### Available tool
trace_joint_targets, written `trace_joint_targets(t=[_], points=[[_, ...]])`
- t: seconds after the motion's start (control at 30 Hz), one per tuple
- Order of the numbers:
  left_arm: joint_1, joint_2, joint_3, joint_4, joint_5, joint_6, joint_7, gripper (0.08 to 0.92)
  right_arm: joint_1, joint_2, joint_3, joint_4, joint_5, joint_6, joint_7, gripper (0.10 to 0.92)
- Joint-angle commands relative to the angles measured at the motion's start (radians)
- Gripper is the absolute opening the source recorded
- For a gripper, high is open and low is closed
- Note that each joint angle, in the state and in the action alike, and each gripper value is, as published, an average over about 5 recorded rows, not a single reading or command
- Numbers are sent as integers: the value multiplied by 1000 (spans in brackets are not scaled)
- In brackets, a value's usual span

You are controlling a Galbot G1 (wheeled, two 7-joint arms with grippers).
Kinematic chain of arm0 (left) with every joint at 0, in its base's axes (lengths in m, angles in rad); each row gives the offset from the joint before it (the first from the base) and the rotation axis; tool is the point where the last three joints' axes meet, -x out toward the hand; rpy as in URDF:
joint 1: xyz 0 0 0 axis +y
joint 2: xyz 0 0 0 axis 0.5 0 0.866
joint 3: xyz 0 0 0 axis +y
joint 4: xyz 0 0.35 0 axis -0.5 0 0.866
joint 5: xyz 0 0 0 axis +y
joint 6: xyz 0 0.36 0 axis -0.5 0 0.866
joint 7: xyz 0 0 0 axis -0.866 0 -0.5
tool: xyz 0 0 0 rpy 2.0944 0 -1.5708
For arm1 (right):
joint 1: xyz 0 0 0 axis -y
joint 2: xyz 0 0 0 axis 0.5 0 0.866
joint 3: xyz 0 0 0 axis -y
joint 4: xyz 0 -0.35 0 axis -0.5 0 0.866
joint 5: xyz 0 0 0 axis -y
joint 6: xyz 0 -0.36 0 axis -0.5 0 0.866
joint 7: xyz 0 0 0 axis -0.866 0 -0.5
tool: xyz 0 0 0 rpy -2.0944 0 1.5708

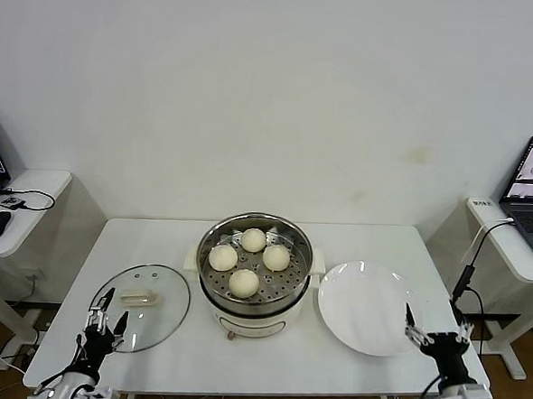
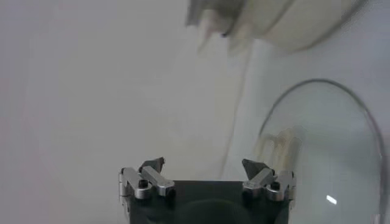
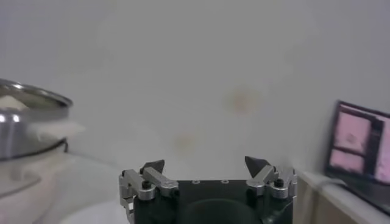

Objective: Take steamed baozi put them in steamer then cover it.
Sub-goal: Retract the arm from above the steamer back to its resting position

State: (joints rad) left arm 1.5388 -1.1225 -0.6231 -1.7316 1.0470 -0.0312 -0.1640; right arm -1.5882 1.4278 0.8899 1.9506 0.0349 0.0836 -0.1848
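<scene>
Both arms are cut off at the frame's bottom. Four baozi (image 1: 248, 259) sit in the steamer (image 1: 254, 271), the cover (image 1: 143, 318) just beside the empty, spread left gripper (image 1: 106, 320); the right gripper (image 1: 434, 333), also spread, hangs by the plate (image 1: 366, 307).

Four steamed baozi (image 1: 253, 239) are sitting in one steamer (image 1: 253, 280). One cover (image 1: 141, 318) and one white plate (image 1: 367, 307) are lying on one white table (image 1: 266, 362). Two laptops (image 1: 531, 193) are showing at the room's sides.
</scene>
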Motion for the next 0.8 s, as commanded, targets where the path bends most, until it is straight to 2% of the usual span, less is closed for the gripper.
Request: trace_joint_targets(t=[0.03,0.8], points=[[-131,17,44,141,138,1,11,823,-70,68,52,7,-31,15,0,822],[-351,5,117,358,159,5,3,823,-112,85,72,-29,-60,46,-24,823]])
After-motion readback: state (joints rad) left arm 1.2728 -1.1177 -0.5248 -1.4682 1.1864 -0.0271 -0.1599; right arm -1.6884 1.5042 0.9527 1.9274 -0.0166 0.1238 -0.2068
